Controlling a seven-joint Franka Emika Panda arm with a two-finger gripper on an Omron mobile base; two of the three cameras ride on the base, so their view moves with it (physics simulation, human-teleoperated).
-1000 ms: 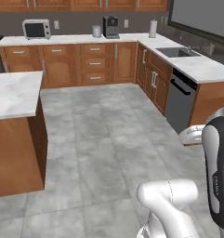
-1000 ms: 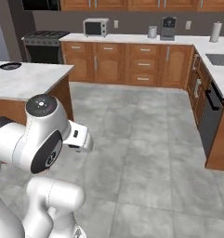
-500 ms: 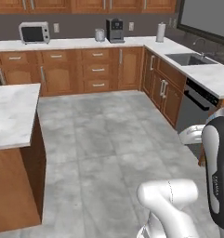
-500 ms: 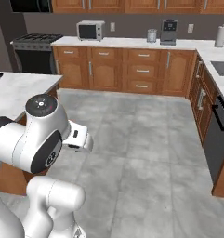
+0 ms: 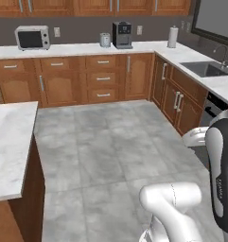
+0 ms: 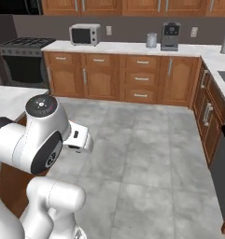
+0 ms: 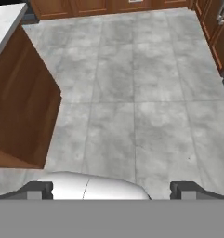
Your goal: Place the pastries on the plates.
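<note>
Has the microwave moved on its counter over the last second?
No. The microwave stays left of the coffee machine on the back counter; the whole view shifted as the base drove.

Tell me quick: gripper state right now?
Gripper: open, jaws spread wide, holding nothing, above the grey tiled floor.

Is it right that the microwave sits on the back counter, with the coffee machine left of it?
Not quite. The microwave is on the back counter, but the coffee machine stands right of it, as the left base view shows.
</note>
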